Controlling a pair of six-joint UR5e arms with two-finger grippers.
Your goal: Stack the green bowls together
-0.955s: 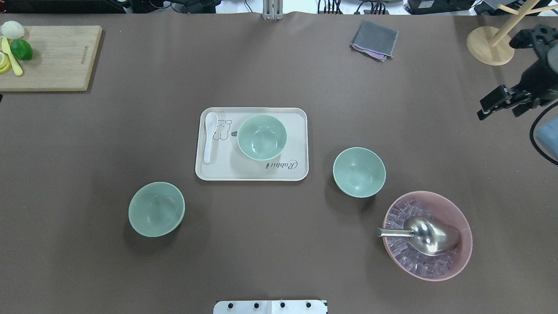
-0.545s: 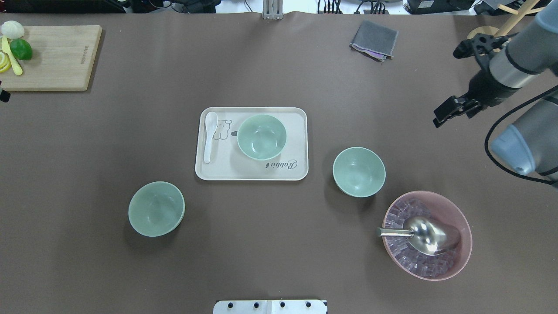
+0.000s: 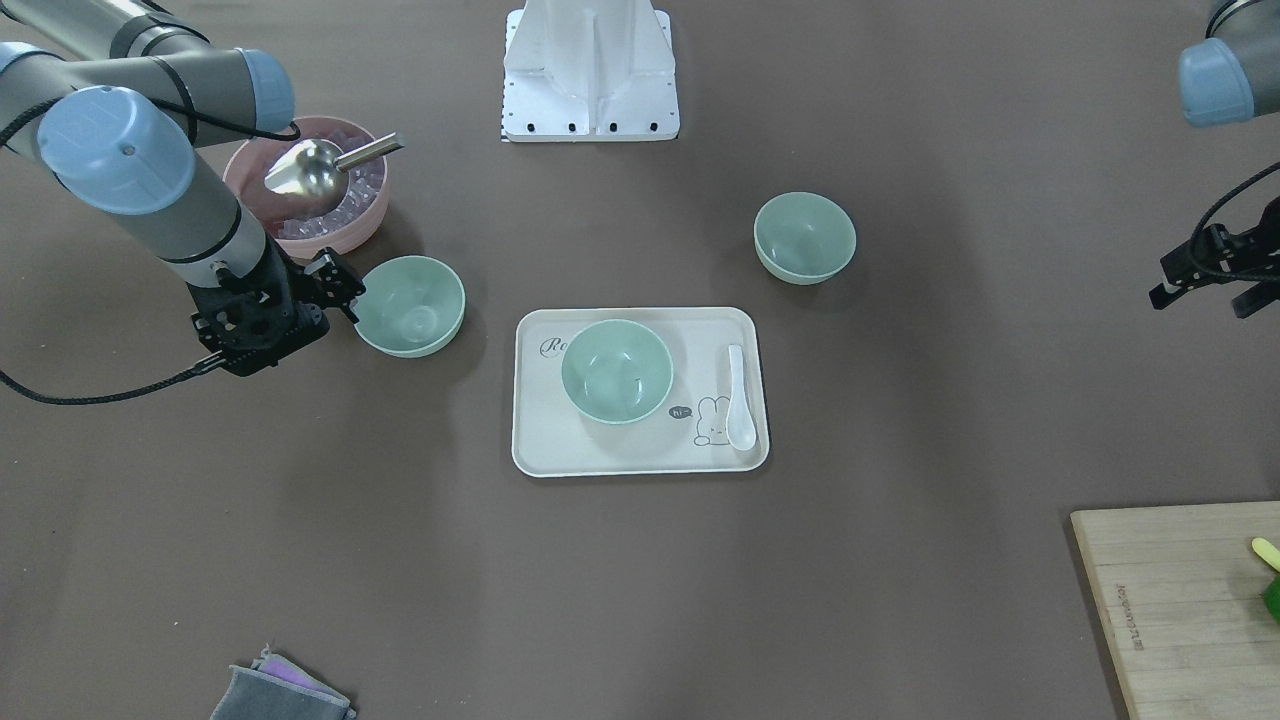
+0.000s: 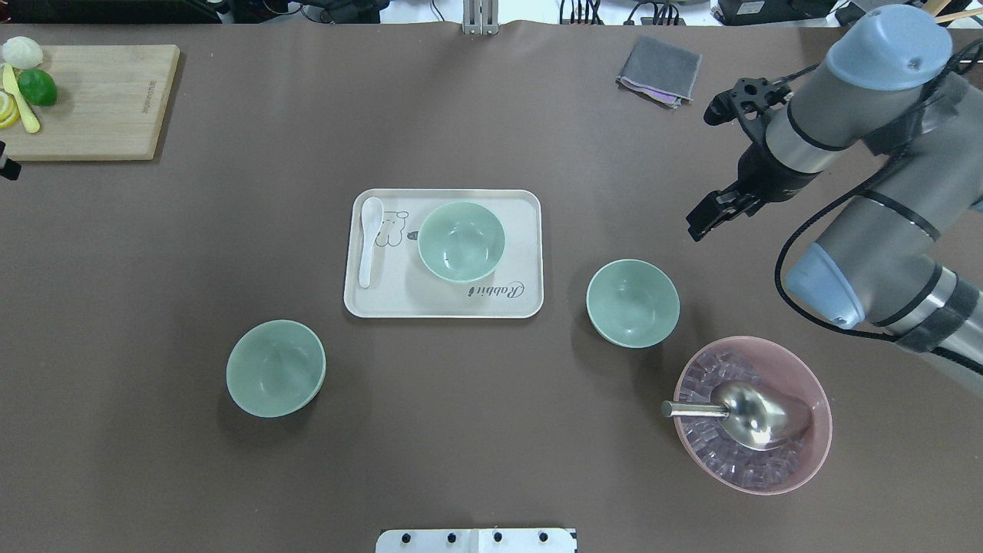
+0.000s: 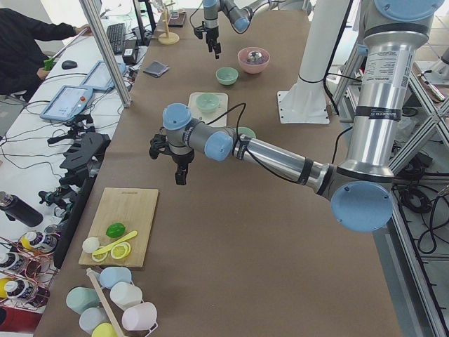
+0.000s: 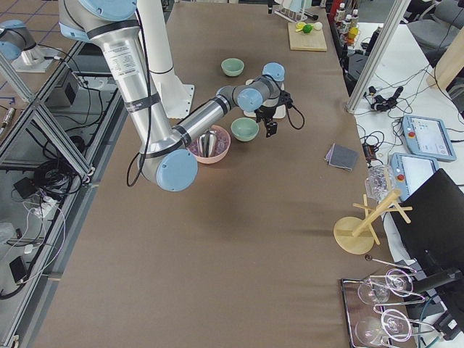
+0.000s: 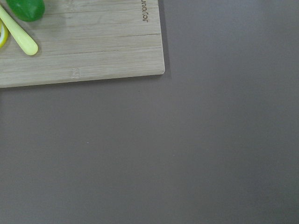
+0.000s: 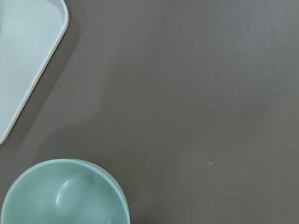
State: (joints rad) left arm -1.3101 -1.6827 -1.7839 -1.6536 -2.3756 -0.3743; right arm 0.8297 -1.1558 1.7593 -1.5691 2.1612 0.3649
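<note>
Brown tabletop (image 4: 461, 445): bent right arm's right gripper (image 4: 706, 169) hangs spread wide near small round mint-green plastic bowl (image 4: 632, 302); left gripper (image 3: 1207, 292) wide too.

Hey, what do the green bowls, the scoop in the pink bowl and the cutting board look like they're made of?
Green bowls: probably plastic or melamine, smooth matte, judging by the even mint colour and soft highlights. Scoop: metal, likely polished steel; it reflects like a mirror. Cutting board: wood or bamboo, unvarnished-looking, with pale lengthwise grain strips.
</note>
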